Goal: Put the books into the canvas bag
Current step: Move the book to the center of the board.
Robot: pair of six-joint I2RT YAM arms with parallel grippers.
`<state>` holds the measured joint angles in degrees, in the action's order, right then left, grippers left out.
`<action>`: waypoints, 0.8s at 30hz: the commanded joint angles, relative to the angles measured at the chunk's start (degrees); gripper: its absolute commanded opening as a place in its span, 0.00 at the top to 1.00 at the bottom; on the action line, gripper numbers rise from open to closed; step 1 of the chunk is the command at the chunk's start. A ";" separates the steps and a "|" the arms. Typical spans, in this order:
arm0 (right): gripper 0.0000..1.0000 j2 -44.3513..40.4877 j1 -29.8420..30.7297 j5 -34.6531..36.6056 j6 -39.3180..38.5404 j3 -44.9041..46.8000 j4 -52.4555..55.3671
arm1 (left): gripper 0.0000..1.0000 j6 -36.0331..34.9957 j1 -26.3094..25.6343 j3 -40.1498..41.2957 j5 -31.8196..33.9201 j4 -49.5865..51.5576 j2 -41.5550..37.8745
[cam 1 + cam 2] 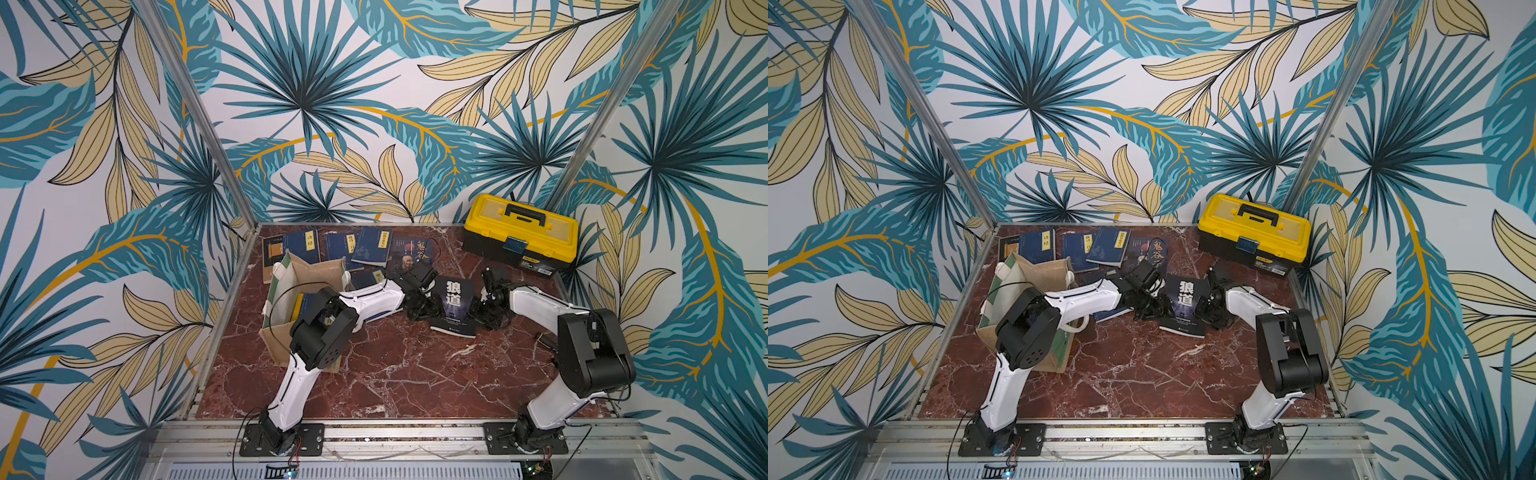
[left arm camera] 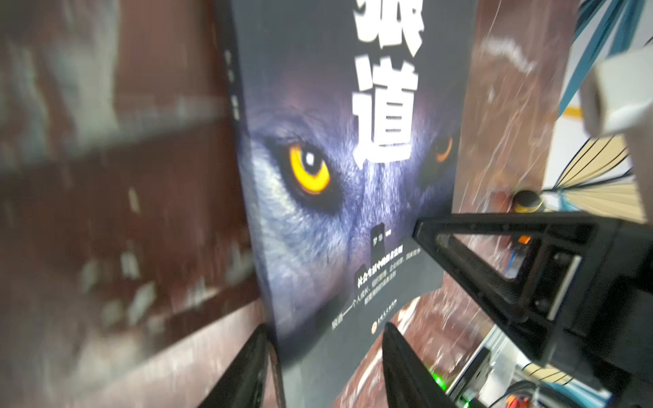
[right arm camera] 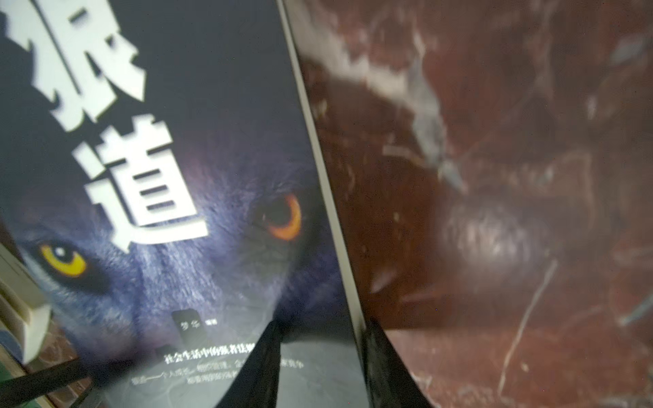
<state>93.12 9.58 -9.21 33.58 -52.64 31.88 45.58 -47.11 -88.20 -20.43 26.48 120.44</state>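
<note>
Books and canvas bag on the red marble-patterned tabletop (image 1: 395, 374). The dark wolf-face paperback with white title characters (image 1: 455, 305) is at the centre of the table, well apart from the bag, with an arm at each long edge.

Left gripper (image 1: 428, 309): in its wrist view the two black fingers (image 2: 399, 360) stand apart astride the spine-side corner of the wolf-face paperback (image 2: 318, 176). Whether they press on it cannot be told.

Right gripper (image 1: 478, 311): in its wrist view one finger lies on the cover and the other just beyond the white page edge, so the jaws pinch that edge of the wolf-face paperback (image 3: 176, 247).

The boxy tan jute canvas bag with green side panels and white rope handles (image 1: 316, 270) stands open at the table's left side, with the left arm reaching across its mouth. A blue-and-yellow cover (image 1: 300, 307) shows inside.

A row of navy paperbacks with yellow labels (image 1: 343, 249) and a dark portrait-cover paperback (image 1: 411, 253) lie along the back edge, behind the bag. A yellow-and-black plastic toolbox (image 1: 521, 232) sits closed at the back right corner.
</note>
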 commanded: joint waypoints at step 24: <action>0.42 -13.27 17.99 6.35 1.83 8.19 6.53 | 0.40 22.53 -16.01 41.65 18.51 -14.65 -31.29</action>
<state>77.10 27.68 -5.56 38.00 -43.03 38.37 63.64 -63.79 -50.06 -4.60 16.21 90.19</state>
